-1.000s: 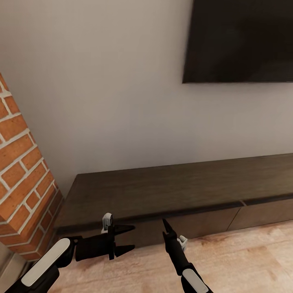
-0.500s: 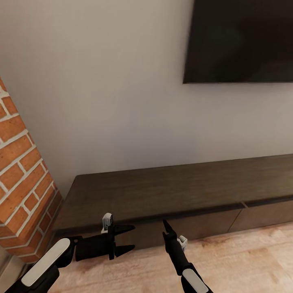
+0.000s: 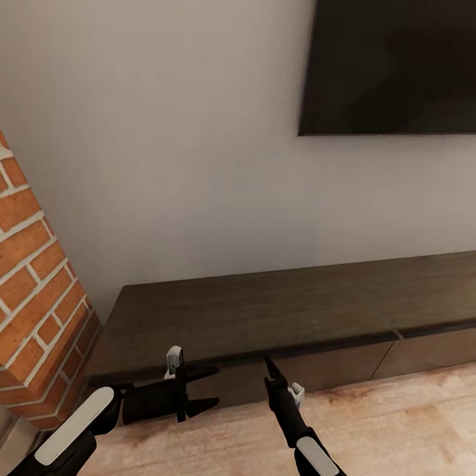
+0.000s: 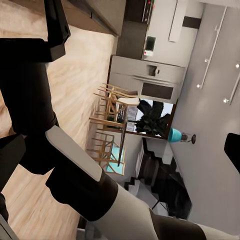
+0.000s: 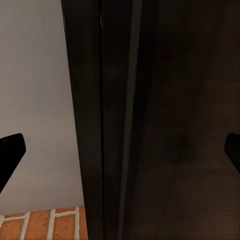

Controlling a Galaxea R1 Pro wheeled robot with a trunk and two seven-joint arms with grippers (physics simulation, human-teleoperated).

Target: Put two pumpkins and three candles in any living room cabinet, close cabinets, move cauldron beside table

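Since the earlier frames the brick column has slid slightly toward the left edge of the head view, a small camera shift; both hands keep their places. The left hand [image 3: 210, 387] points sideways toward the right, its two dark fingers spread apart and empty, held low in front of the cabinet [image 3: 277, 311]. The right hand [image 3: 268, 363] points up toward the cabinet's front edge; in the right wrist view its fingertips [image 5: 11, 150] stand wide apart at the picture's two sides with nothing between them, facing the dark wood of the cabinet [image 5: 165, 125]. The cabinet is a long, low, dark-brown unit against the pale wall [image 3: 165, 132], its flat fronts shut and its top bare. Above it hangs a black screen [image 3: 390, 66]. The brick column [image 3: 36, 277] stands beside the cabinet's left end. Light wood floor [image 3: 396, 423] lies below.
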